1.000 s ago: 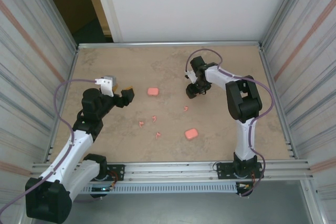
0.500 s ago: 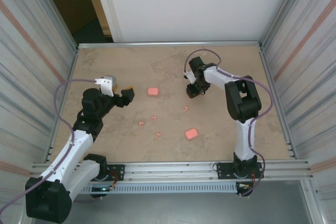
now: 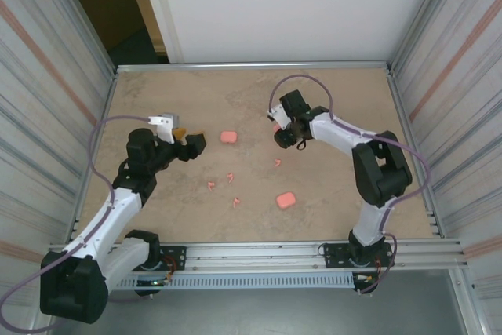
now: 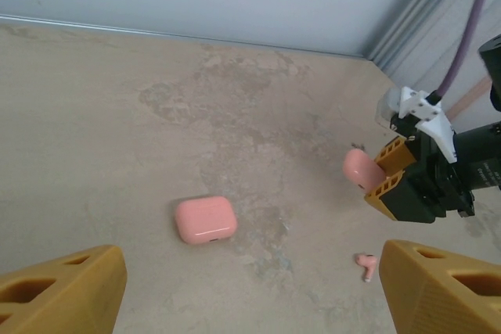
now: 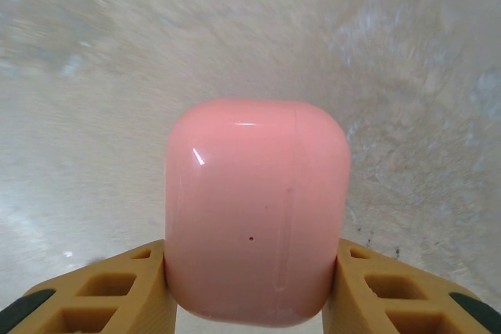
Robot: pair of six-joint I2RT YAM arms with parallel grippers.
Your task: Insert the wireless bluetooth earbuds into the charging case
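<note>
**Top view:** your right hand (image 3: 284, 137) has drifted towards the centre, its elbow swung outward. The earbuds (image 3: 232, 178) lie scattered on the surface (image 3: 157, 100), untouched and one of them close to that hand. Your left hand (image 3: 192, 145) hangs released near a loose case (image 3: 228, 137).

**Left wrist view:** the right hand carries a pink case (image 4: 360, 168), seemingly just clear of the surface.

**Right wrist view:** its fingers (image 5: 102, 287) have clamped the pink case by two sides. The lid looks shut, so opening it likely precedes any insertion.
</note>
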